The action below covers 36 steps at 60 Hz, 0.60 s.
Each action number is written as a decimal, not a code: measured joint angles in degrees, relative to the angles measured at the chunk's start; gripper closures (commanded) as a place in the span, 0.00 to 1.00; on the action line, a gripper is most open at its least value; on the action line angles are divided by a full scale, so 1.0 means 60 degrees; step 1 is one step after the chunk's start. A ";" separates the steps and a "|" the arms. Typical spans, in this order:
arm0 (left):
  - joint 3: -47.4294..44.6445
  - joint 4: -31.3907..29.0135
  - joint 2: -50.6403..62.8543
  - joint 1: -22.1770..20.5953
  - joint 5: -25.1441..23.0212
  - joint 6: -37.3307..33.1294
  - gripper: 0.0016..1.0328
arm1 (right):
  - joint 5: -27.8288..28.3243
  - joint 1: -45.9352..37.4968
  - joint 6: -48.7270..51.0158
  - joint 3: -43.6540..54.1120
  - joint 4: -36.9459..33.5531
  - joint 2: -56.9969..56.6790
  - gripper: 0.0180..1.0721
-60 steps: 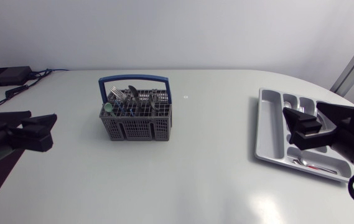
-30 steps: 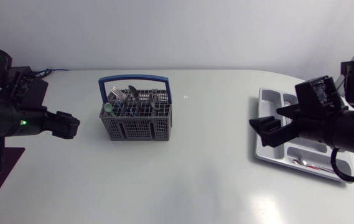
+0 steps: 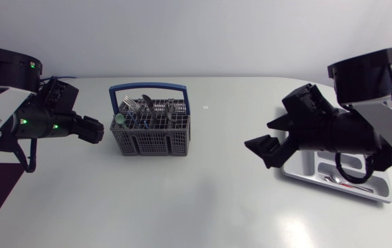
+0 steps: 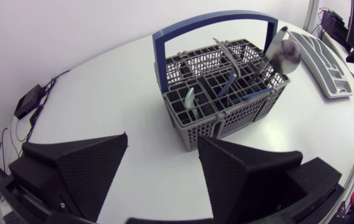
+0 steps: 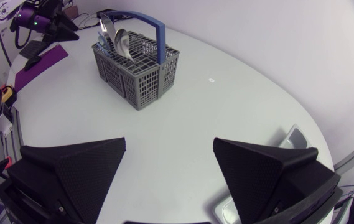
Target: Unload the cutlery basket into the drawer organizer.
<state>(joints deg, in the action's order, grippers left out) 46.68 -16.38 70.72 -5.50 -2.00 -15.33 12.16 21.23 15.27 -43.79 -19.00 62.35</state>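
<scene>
both grippers gape, empty: left gripper (image 3: 99,131) just beside the cutlery basket (image 3: 150,125) at centre-left, right gripper (image 3: 264,150) at centre-right, before the drawer organizer (image 3: 383,190) at lower right. risk: the left may clip the blue handle (image 3: 147,88) or shove the basket sideways.

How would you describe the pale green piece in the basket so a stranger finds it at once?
On the white table, find the grey cutlery basket with the blue handle, ahead of the left tool. At the basket's end nearest that tool stands a pale green piece, the only one of that colour among the cutlery.
</scene>
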 measured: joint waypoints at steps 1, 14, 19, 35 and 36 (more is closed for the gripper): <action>0.0000 0.0040 0.0073 0.0047 -0.0076 -0.0007 0.05 | 0.0011 0.0025 0.0000 -0.0058 0.0055 0.0091 0.04; 0.0310 0.0328 0.1220 0.1031 -0.1104 -0.0240 0.05 | 0.0011 0.0459 -0.0015 -0.0911 0.0903 0.1537 0.05; 0.0528 0.0401 0.1632 0.1362 -0.1483 -0.0321 0.05 | 0.0011 0.0594 -0.0040 -0.1198 0.1344 0.2175 0.06; 0.1333 0.0506 0.3093 0.2135 -0.2823 -0.0565 0.06 | 0.0022 0.1060 0.0000 -0.2240 0.2291 0.4240 0.11; 0.1392 0.0506 0.3187 0.2167 -0.2896 -0.0579 0.06 | 0.0040 0.1075 0.0004 -0.2328 0.2320 0.4357 0.11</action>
<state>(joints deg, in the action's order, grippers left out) 55.02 -13.34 89.84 7.51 -19.38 -18.81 12.40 27.68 15.29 -57.76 -5.08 88.49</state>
